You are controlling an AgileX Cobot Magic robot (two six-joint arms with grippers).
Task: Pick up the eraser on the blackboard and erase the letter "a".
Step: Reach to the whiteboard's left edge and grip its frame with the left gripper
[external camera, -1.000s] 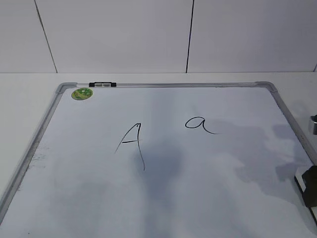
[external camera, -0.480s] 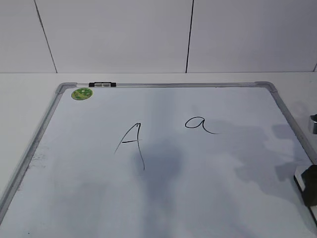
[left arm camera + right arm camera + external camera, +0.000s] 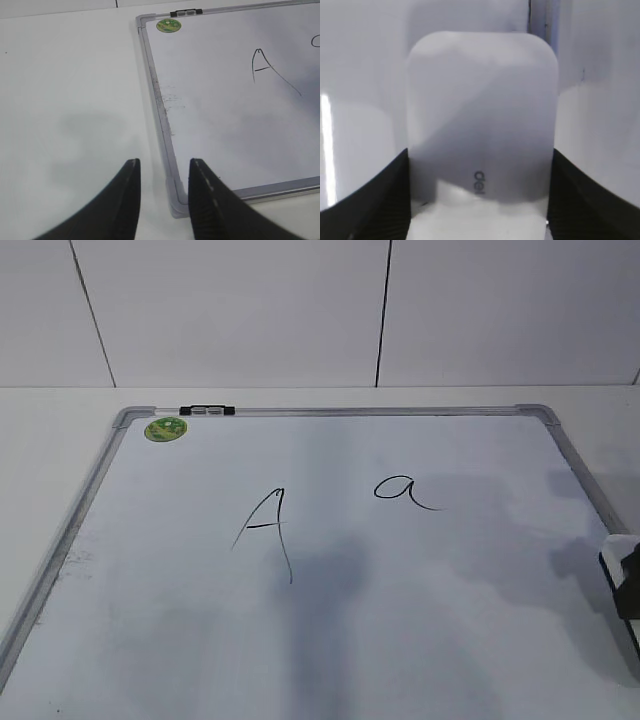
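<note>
The eraser (image 3: 480,115), a white rounded block with a small grey marking, fills the right wrist view. My right gripper (image 3: 480,156) is shut on its two long sides. In the exterior view the eraser (image 3: 610,575) and the dark gripper (image 3: 630,585) show only at the right edge, over the blackboard (image 3: 330,412). The letter "a" (image 3: 402,491) is on the board's upper right, to the left of and beyond the eraser. My left gripper (image 3: 162,167) is open and empty over the table by the blackboard's (image 3: 160,100) near-left corner.
A capital "A" (image 3: 268,530) is drawn left of the small "a". A green sticker (image 3: 165,429) and a black-and-silver clip (image 3: 207,411) sit at the board's far-left corner. A white tiled wall stands behind the table.
The eraser and right gripper have shifted up along the right edge of the exterior view, and their shadow on the board moved with them. The lettering is unchanged.
</note>
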